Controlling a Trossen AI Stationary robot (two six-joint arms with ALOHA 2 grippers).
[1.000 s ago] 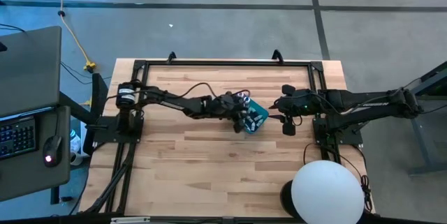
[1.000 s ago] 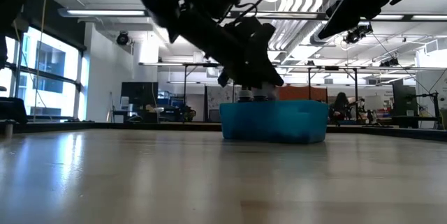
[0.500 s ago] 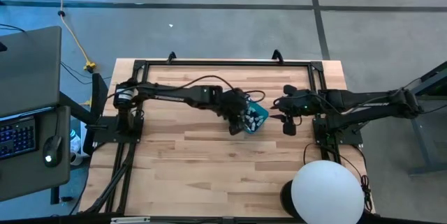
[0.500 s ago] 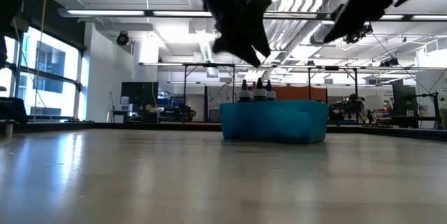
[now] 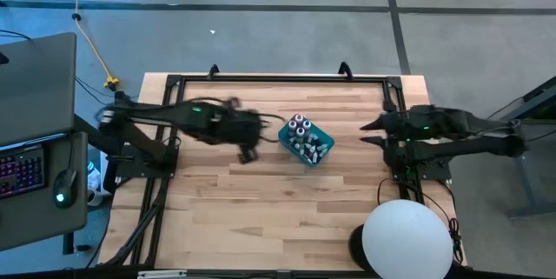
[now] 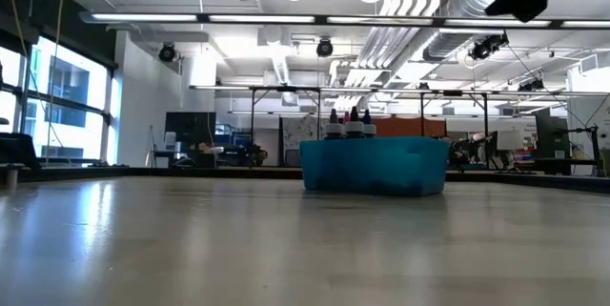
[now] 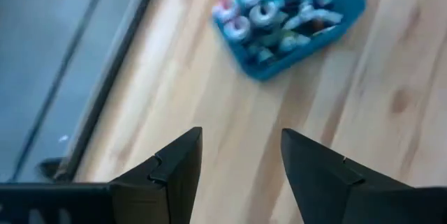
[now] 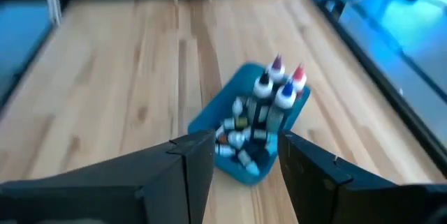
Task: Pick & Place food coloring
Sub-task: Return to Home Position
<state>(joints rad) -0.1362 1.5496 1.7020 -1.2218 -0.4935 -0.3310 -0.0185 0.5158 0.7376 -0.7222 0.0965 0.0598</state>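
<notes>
The left gripper (image 7: 241, 135) hangs above the wooden table (image 5: 261, 218). Its two dark fingers are spread apart with nothing between them. Just ahead of it, near but not touching, sits the blue container (image 7: 347, 2) holding the food coloring bottles (image 5: 301, 127). A few bottles stand upright with coloured tops, and smaller ones lie heaped beside them. On the container's far side, the right gripper (image 5: 365, 134) points toward it, well apart from it, its fingers also parted and empty.

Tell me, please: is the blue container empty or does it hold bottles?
Not empty. The blue container has many small food coloring bottles inside; a few stand upright, tops above its wall.
</notes>
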